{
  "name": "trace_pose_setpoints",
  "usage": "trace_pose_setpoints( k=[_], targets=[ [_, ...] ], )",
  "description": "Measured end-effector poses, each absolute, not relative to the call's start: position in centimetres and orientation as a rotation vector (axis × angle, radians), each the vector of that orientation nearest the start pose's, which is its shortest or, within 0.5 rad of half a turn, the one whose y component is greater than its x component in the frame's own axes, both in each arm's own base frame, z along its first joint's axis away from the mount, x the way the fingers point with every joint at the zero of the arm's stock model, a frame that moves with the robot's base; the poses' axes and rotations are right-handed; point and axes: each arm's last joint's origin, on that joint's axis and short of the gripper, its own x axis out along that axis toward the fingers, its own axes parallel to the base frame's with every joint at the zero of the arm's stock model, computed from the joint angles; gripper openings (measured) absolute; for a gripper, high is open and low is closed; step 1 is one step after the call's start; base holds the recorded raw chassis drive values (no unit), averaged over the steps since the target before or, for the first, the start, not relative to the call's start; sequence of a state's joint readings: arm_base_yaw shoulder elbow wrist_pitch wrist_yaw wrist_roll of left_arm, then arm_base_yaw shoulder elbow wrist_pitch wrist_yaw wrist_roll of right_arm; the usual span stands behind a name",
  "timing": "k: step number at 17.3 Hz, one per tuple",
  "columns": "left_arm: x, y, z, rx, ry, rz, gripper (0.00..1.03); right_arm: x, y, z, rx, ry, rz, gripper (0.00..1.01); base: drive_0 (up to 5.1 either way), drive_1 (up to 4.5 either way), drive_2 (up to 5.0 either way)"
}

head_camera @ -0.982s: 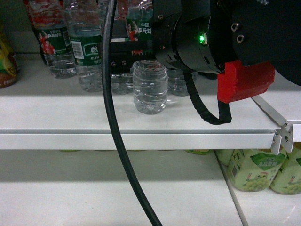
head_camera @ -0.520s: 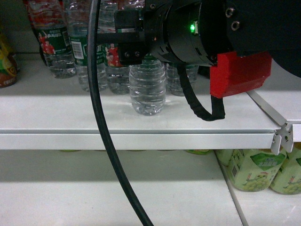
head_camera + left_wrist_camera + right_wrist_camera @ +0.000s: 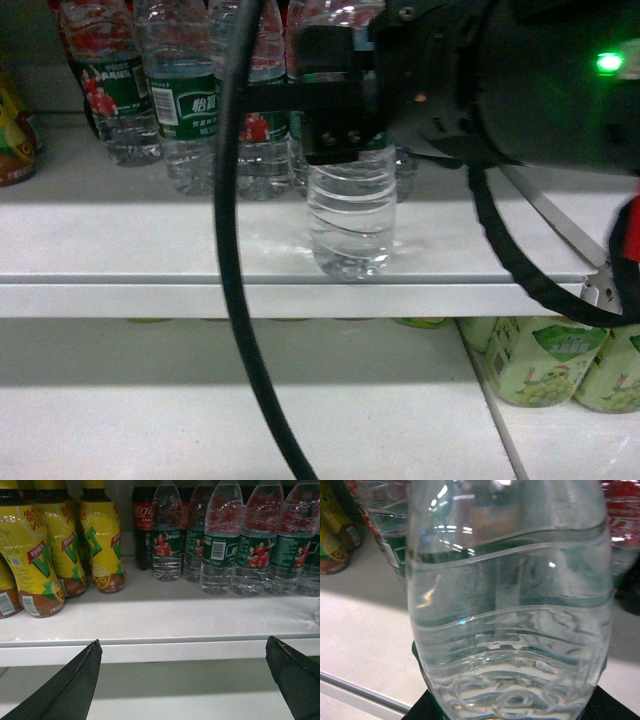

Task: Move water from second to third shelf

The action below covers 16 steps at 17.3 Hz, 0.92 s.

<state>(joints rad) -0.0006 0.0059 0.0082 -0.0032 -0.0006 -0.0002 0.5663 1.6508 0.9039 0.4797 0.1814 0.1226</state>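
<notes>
Head view: right gripper [image 3: 345, 140] clamps the water [image 3: 350, 225] near the shelf [image 3: 120, 290] edge; keep it upright and lift clear before lowering; left gripper [image 3: 182, 680] gapes wide.

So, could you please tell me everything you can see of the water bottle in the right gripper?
The water bottle is clear, ribbed plastic, filled with water and upright. Its lower body shows in the head view near the shelf's front edge, ahead of the other bottles. The right gripper covers its label zone and appears clamped around it. The right wrist view shows wavy ribs and a moulded base. Whether the base touches the shelf is unclear.
</notes>
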Motion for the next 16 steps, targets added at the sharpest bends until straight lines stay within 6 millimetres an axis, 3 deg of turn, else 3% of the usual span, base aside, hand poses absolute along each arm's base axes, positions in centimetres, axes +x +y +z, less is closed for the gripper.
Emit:
trace_pose_setpoints(
  k=[2,4,6,11,14,16],
  targets=[
    [9.8,0.0,16.6,0.000,0.001,0.000,0.98,28.6,16.7,22.0,0.028,0.265,0.340,0.40,0.0,0.00,0.0],
    [9.8,0.0,16.6,0.000,0.001,0.000,0.98,25.3,12.8,22.5,0.046,0.223,0.283,0.40,0.0,0.00,0.0],
    [9.8,0.0,16.6,0.000,0.001,0.000,0.98,23.8,10.6,22.8,0.056,0.198,0.224,0.40,0.0,0.00,0.0],
    [9.8,0.0,16.6,0.000,0.001,0.000,0.98,20.3,6.8,21.4,0.043,0.228,0.099,0.40,0.0,0.00,0.0],
    [9.8,0.0,16.6,0.000,0.001,0.000,0.98,18.2,4.1,22.7,0.058,0.196,-0.015,0.40,0.0,0.00,0.0],
    [9.8,0.0,16.6,0.000,0.001,0.000,0.98,16.6,3.5,23.1,0.056,0.208,-0.022,0.40,0.0,0.00,0.0]
  ],
)
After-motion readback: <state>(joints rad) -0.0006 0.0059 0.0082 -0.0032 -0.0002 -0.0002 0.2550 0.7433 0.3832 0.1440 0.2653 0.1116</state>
